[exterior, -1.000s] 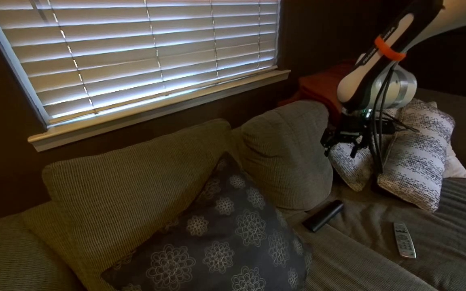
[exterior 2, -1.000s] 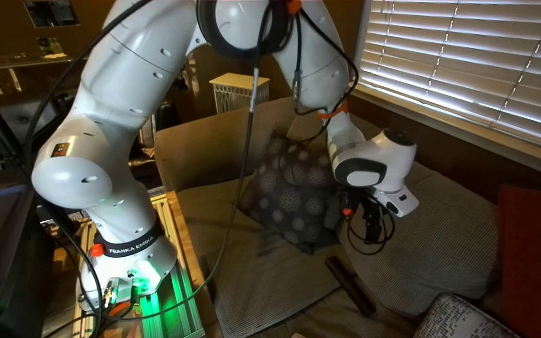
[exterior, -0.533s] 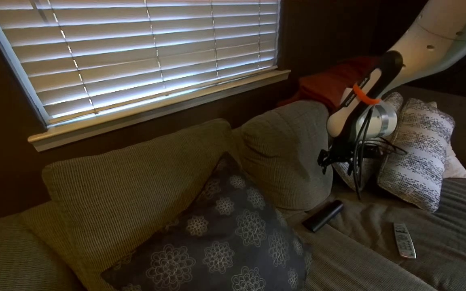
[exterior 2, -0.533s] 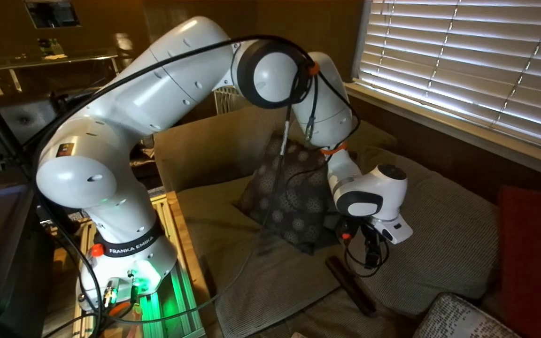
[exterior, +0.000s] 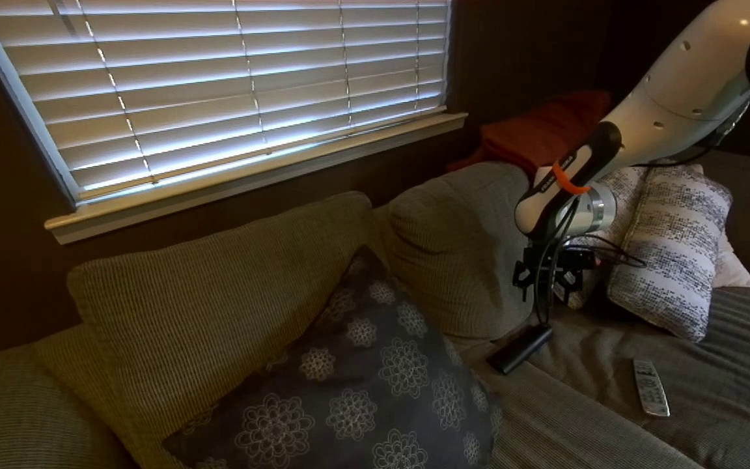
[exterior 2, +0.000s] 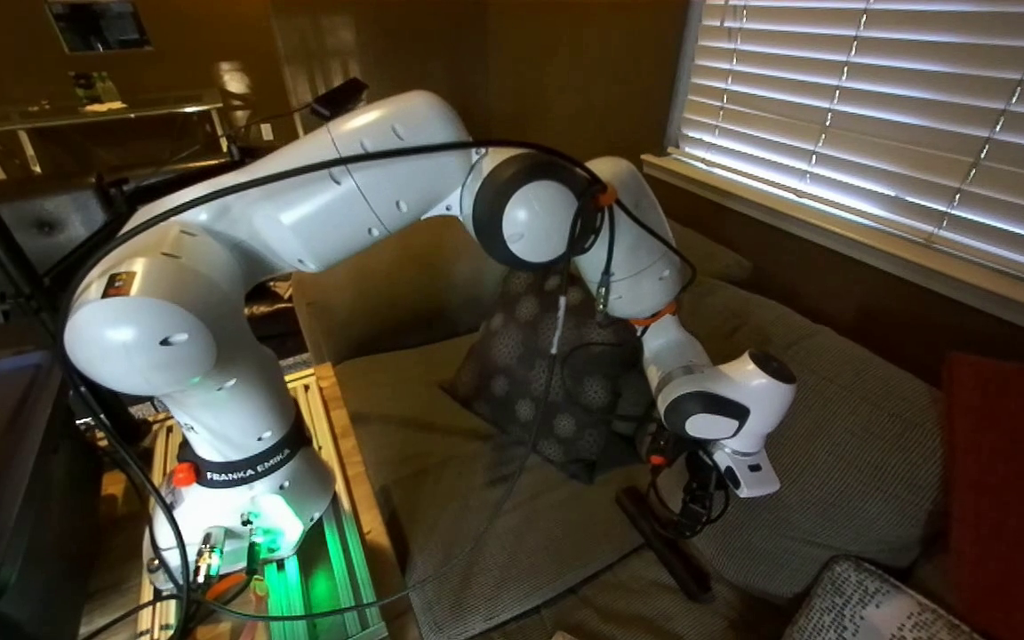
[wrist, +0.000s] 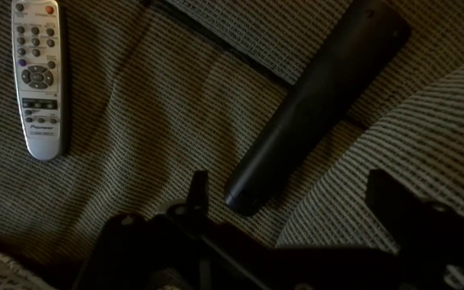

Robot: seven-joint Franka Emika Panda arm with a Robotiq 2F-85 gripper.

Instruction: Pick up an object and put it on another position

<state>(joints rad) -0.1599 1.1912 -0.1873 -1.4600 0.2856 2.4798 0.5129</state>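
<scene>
Above sofa seat (exterior: 590, 417), hovers with tan cushion (exterior: 453, 254) at ten o'clock from gripper (exterior: 545, 288) in an exterior view and fingers spread wide; in wrist view, has black remote (wrist: 311, 108) at one o'clock and, on that seat, silver remote (wrist: 40, 82) at ten o'clock.

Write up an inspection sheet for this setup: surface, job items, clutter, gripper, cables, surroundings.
Surface: couch seat, fabric creased.
Job items: silver remote on the seat, buttons up; tan cushion at the back of the seat.
Clutter: black remote on the seat; flowered pillow, speckled pillows, red pillow.
Gripper: open, above the seat, holding nothing.
Cables: black cables hang in loops at the gripper; contact with the black remote unclear.
Surroundings: window blinds lowered, light between the slats.
</scene>
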